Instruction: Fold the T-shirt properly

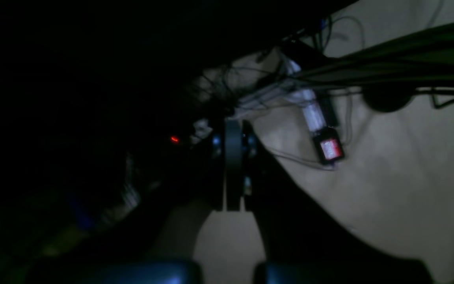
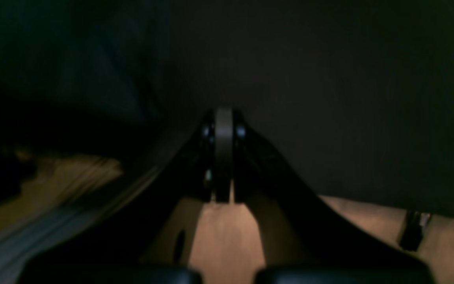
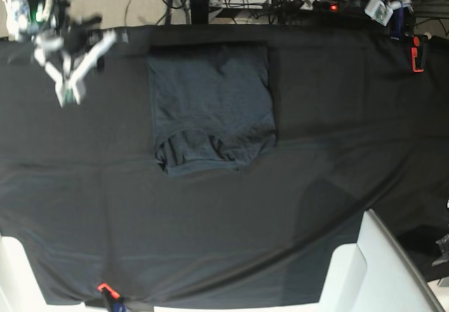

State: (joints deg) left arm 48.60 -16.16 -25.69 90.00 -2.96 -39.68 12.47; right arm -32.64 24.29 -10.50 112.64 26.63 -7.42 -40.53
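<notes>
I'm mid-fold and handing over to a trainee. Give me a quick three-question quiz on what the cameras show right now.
1. True or false: the right gripper is holding the T-shirt.
2. Multiple choice: how does the T-shirt lie? A) spread flat with both sleeves out; B) folded into a compact block on the black cloth; C) hanging over the table's edge.
3. Fill the gap: in the left wrist view, the left gripper has its jaws ____, with nothing between them.

Key: 1 false, it is off to one side of the shirt and not touching it; 2 B; 3 shut.
</notes>
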